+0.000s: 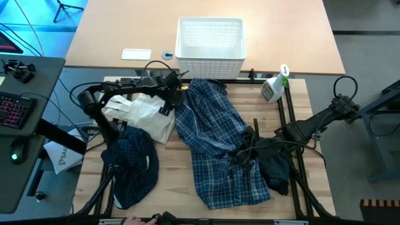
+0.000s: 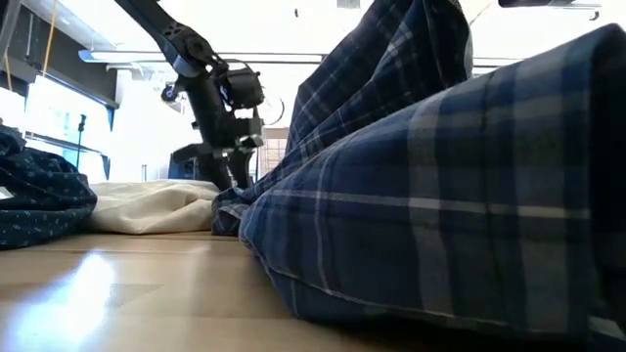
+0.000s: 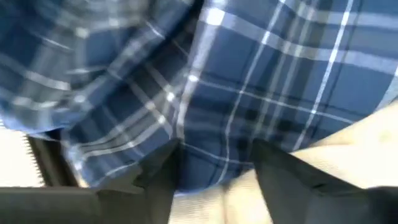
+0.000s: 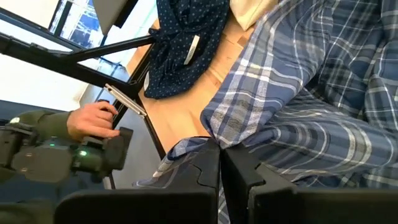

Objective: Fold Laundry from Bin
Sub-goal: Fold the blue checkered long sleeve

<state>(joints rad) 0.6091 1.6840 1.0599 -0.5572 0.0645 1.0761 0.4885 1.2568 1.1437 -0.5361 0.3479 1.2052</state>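
Plaid shirt (image 1: 215, 140) lying below the bin (image 1: 210, 39); left gripper (image 1: 173, 100) straddling its edge, fingers apart; right gripper (image 1: 240, 154) pinching it.

Robotics lab, wooden workbench (image 1: 312, 112) on metal frame, backlit keyboard (image 1: 14, 111) alongside, big windows (image 2: 59, 117)

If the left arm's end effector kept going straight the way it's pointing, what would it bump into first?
Most likely the plaid shirt: it fills the view just beyond the left end effector, whose fingers stand apart. How near it is remains unclear.
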